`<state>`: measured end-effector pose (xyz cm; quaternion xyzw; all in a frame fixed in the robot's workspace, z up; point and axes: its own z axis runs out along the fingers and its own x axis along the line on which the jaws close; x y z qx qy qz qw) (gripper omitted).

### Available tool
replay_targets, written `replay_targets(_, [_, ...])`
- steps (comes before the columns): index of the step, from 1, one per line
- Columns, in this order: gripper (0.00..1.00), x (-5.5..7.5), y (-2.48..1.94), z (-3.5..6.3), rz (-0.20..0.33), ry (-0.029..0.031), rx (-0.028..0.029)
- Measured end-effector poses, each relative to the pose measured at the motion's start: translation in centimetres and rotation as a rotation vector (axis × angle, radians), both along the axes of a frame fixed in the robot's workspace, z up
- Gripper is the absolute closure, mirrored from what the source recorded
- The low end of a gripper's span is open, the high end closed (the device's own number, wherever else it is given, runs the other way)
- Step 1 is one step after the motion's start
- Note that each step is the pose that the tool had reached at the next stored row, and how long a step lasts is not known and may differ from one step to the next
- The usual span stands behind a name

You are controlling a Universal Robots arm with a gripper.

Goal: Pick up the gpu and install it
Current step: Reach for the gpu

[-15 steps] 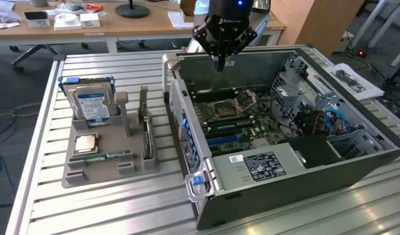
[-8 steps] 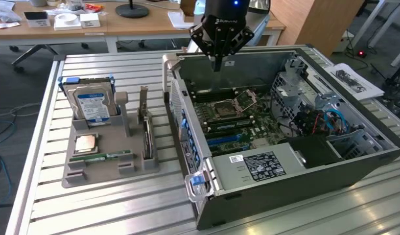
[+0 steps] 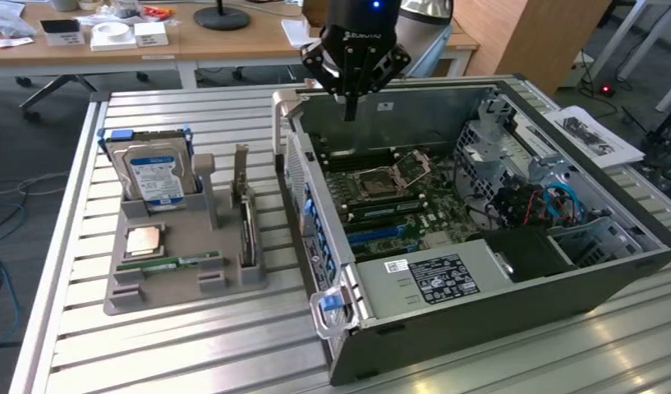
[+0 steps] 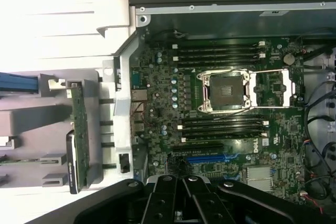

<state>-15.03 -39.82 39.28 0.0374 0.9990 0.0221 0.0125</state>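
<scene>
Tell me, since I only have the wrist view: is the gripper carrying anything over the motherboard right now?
Observer: No. In the exterior view the gripper hangs shut and empty above the open computer case, over the motherboard.
Operator: I see the gpu's edge beside the case. Is it lying flat?
Observer: No, the gpu stands on edge in a slot of the grey holder tray.
Operator: Anything else on that tray that I'm missing?
Observer: A CPU lies flat on it, on the exterior view's left of the gpu.
</scene>
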Motion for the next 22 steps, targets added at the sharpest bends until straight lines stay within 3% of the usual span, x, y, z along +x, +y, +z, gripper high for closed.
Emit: replay_targets(22, [0.89, -4.3, 0.09, -0.10, 0.000, 0.0000, 0.0000])
